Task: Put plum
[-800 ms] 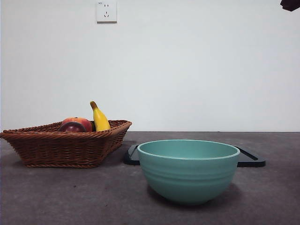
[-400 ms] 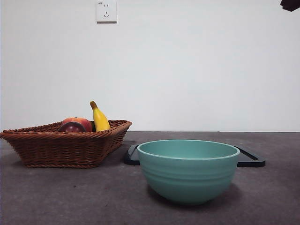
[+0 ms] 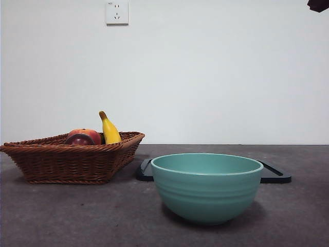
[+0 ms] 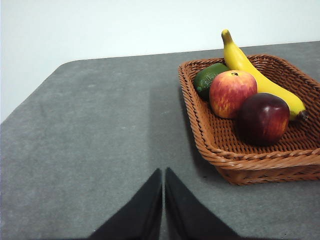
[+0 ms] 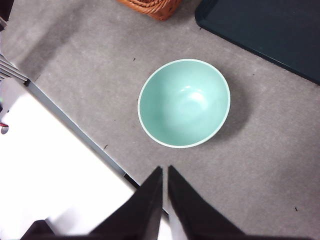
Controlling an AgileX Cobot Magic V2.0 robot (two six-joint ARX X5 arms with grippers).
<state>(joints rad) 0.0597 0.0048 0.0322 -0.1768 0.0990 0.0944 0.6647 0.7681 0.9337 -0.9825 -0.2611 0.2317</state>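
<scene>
The dark maroon plum (image 4: 263, 118) lies in the wicker basket (image 4: 235, 157), next to a red-orange fruit (image 4: 232, 92), a yellow banana (image 4: 252, 72) and a green fruit (image 4: 207, 79). From the front only the plum's top (image 3: 79, 139) shows over the basket rim (image 3: 72, 149). My left gripper (image 4: 163, 175) is shut and empty over bare table, well short of the basket. High above the table edge, my right gripper (image 5: 165, 172) is also shut, and the teal bowl (image 5: 184, 103) lies below it. A black tip (image 3: 318, 5) shows at the front view's top right corner.
The empty teal bowl (image 3: 206, 186) stands at the front centre. A dark flat tray (image 3: 275, 175) lies behind it, also seen from the right wrist (image 5: 270, 35). A white surface (image 5: 45, 170) borders the table edge. A wall socket (image 3: 116, 12) is on the back wall.
</scene>
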